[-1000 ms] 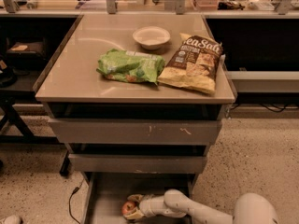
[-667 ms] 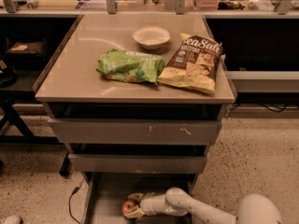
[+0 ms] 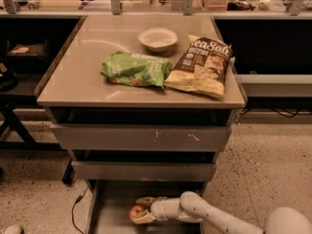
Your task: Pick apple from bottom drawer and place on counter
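The apple (image 3: 136, 212), small and red-orange, is in the open bottom drawer (image 3: 112, 213), a grey tray pulled out at the foot of the cabinet. My gripper (image 3: 140, 209) reaches into the drawer from the right on a white arm. Its fingers (image 3: 146, 201) sit above and below the apple and close on it. The counter (image 3: 97, 77), a glossy beige-tan top, is well above the drawer.
On the counter lie a green chip bag (image 3: 135, 69), a brown and yellow chip bag (image 3: 201, 67) and a white bowl (image 3: 157, 38). Two grey drawers (image 3: 141, 138) with scuffed fronts are shut above the open one. A black cable (image 3: 75, 206) lies on the floor at the left.
The apple and my gripper have shifted very slightly up and to the right inside the drawer. Everything on the counter is unchanged.
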`<state>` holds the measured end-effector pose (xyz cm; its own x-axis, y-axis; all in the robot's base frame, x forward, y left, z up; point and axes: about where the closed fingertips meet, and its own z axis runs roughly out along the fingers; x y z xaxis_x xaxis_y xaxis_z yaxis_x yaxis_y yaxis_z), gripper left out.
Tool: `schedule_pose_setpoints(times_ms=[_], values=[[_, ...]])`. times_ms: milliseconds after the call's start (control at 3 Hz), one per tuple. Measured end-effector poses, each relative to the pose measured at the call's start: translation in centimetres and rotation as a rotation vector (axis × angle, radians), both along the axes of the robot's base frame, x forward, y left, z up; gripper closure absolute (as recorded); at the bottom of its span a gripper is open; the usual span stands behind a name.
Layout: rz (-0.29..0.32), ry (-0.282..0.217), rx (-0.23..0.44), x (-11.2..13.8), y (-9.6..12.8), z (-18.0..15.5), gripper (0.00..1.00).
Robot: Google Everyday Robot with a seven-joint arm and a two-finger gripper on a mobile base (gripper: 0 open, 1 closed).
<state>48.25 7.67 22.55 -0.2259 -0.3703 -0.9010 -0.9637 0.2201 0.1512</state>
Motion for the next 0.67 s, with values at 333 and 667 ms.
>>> schedule_pose_setpoints(times_ms=[333, 667], values=[[-0.018, -0.01, -0.004, -0.2, -1.5, 3.3, 1.0], [-0.009, -0.049, -0.032, -1.3, -2.7, 8.3, 1.0]])
